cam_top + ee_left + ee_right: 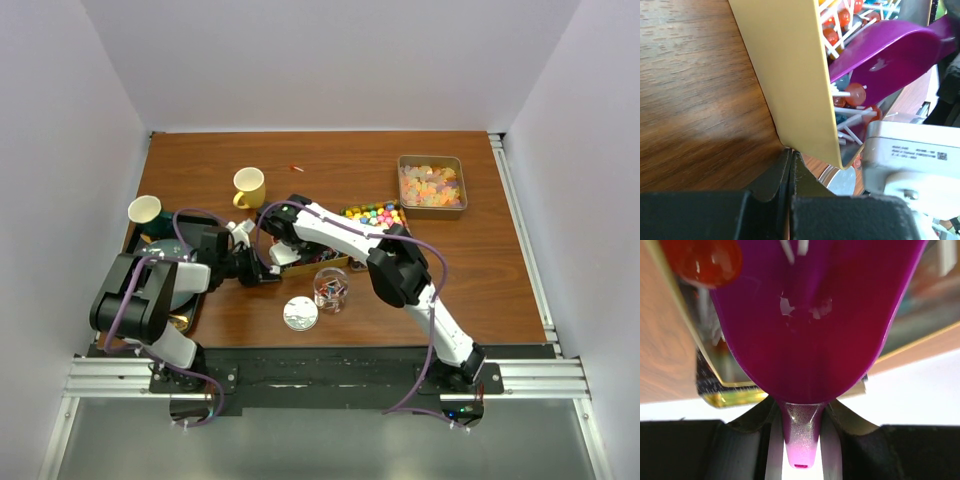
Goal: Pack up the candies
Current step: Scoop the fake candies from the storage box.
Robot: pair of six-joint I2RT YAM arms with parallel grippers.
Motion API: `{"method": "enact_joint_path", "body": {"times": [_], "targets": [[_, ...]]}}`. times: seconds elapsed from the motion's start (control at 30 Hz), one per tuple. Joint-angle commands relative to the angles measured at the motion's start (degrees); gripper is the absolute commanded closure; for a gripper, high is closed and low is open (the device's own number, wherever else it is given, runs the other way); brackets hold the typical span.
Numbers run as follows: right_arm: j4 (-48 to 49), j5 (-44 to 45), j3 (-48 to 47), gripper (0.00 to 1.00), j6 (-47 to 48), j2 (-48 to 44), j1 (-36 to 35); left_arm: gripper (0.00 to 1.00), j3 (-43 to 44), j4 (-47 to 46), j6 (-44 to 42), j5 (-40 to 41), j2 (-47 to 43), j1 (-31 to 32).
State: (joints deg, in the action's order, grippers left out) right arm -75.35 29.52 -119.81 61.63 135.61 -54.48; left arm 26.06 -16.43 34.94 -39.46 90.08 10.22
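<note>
Right end effector (801, 440) clamps purple scoop (810, 330) (by handle), apparently among candies (856, 94).

Tiny print on a white label (916, 152) is unreadable.

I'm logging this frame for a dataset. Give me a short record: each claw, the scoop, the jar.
left claw: shut on nothing, against the wall of the gold tray
right claw: shut on the handle of the scoop
scoop: purple, bowl in the gold tray among red and blue candies on sticks
jar: upright, open, a few candies inside
lid: off, lying beside the jar
</note>
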Motion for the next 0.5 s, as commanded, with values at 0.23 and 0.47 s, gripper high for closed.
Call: {"method": "enact_joint_path", "body": {"times": [0.23,0.47], "targets": [[-3.4,-20.5,2.6,1.00,-2.2,-0.3,1.5,1.00,4.3,2.2,-5.3,-1.1,-2.6,0.0],[-1.2,-29.3,3.4,1.00,-1.4,-2.0,4.5,0.84,8.8,15.9,-15.3,-1.2,-7.4,-1.8]]}}
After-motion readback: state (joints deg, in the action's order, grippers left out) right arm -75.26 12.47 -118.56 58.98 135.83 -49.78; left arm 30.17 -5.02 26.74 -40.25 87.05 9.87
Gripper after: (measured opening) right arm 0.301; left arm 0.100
